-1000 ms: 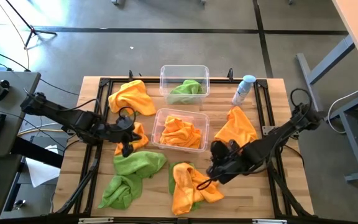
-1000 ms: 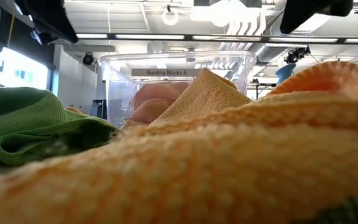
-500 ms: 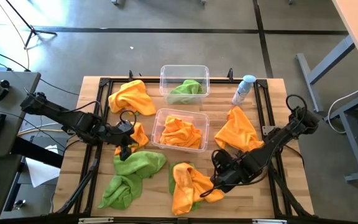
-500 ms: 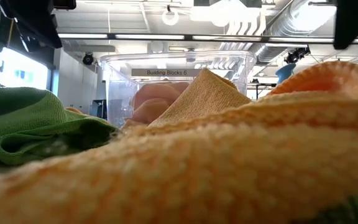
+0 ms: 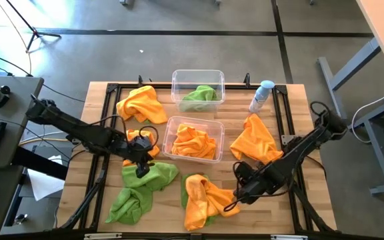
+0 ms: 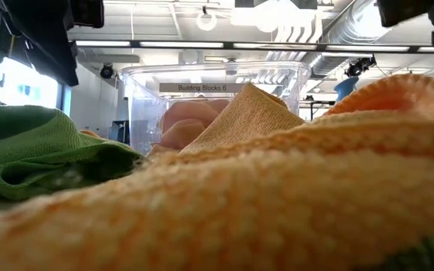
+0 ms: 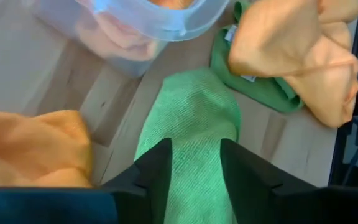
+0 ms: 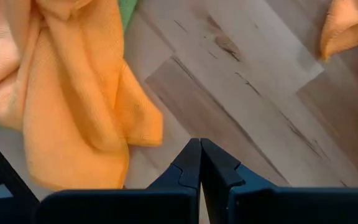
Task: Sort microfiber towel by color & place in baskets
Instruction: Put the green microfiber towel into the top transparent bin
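The left gripper (image 7: 194,168) has its fingers spread over a green towel (image 7: 194,118), the cloth lying between them on the wooden table (image 5: 292,120). At its two o'clock sits the near basket (image 5: 193,139), full of orange towels (image 5: 193,143); the far basket (image 5: 197,87) at twelve holds a green one. The right gripper (image 8: 200,163), fingers pressed together and empty, hovers over bare wood beside an orange towel (image 8: 73,99). A spray bottle (image 5: 261,95) stands by the far basket.

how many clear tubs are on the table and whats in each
2. The far tub, by the table's back edge, holds a green cloth. The near tub, mid-table, holds orange cloths; how many are piled there, or hidden under them, I can't tell.
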`<control>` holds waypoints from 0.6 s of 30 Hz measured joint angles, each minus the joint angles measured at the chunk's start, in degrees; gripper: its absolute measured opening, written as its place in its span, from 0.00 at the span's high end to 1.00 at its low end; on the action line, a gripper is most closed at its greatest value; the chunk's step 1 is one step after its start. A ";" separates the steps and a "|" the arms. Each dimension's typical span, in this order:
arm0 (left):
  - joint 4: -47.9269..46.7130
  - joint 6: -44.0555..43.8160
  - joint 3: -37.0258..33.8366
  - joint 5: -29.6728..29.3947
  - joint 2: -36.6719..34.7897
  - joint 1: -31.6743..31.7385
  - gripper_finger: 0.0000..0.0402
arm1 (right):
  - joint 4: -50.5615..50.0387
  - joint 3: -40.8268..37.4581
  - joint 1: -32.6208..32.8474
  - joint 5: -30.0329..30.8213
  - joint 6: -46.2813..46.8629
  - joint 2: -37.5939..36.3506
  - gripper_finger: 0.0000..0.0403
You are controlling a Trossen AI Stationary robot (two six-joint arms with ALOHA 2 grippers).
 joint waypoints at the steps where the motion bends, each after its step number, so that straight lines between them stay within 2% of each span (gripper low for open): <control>1: 0.92 0.73 0.00 0.26 0.73 0.00 0.67 | 1.60 -2.24 0.02 0.44 -0.07 -1.67 1.00; 5: 1.70 1.15 1.32 3.30 3.51 -0.28 0.66 | 8.04 -11.04 0.54 3.29 -0.18 -9.19 1.00; 8: 1.52 -0.92 3.40 3.21 5.72 -1.57 0.68 | 10.79 -16.60 1.30 4.30 -0.55 -15.30 1.00; 13: -1.44 -5.66 7.77 3.22 10.31 -4.77 0.68 | 10.65 -23.05 1.73 4.68 -1.42 -24.59 1.00; 18: -7.74 -9.40 10.44 3.20 16.15 -7.94 0.68 | 10.70 -27.03 1.73 8.24 -4.73 -32.03 1.00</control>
